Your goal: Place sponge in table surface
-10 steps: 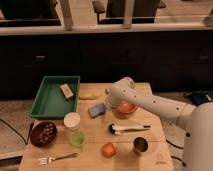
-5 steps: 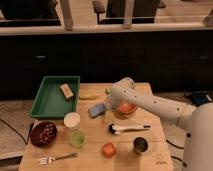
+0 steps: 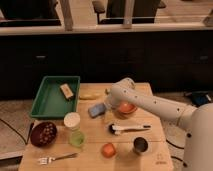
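Nothing shifts since prior frames | gripper (image 3: 106, 111) low at right edge of sponge (image 3: 95, 110), grip state we cannot tell | sponge looks down on table (image 3: 92, 136) | step: reaching to grasp | next: close gripper on sponge

sponge (image 3: 96, 110): I see plain light blue.
table surface (image 3: 95, 147): pale wood with plank lines, and a small dark logo at one corner.
gripper (image 3: 107, 114): white like its arm, just beside the sponge on the orange bowl's side.
tray (image 3: 42, 106): green.
block (image 3: 66, 91): tan-brown.
orange bowl (image 3: 127, 108): orange.
dark bowl (image 3: 43, 133): maroon, and its contents look speckled to me.
tall cup (image 3: 72, 120): white.
small cup (image 3: 77, 138): pale green.
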You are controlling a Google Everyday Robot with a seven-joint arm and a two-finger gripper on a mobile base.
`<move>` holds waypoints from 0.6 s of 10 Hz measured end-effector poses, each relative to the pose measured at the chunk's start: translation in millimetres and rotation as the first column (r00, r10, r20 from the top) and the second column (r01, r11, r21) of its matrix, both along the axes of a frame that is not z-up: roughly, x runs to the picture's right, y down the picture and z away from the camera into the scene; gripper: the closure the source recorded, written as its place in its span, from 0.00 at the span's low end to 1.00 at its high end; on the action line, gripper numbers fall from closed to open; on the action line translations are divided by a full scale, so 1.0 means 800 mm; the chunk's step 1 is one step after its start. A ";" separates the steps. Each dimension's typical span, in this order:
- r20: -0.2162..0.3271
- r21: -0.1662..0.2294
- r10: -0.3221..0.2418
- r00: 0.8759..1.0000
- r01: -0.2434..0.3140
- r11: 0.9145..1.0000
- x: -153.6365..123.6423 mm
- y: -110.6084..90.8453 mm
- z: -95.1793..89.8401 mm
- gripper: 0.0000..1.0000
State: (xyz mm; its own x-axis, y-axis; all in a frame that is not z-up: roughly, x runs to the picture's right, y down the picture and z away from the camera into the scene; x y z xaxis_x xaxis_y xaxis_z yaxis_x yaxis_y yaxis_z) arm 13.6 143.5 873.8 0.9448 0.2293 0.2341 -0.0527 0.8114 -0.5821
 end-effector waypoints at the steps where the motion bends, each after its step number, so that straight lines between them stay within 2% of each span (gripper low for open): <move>1: 0.001 -0.001 0.000 1.000 0.000 1.000 0.000 0.001 0.000 0.20; 6: 0.007 -0.006 0.001 1.000 -0.001 1.000 0.000 0.003 -0.001 0.20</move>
State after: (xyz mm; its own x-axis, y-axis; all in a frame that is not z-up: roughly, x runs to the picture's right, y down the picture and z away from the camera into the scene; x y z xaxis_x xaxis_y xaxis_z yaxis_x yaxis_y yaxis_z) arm 13.3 146.2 872.9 0.9428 0.2318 0.2396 -0.0492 0.8076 -0.5877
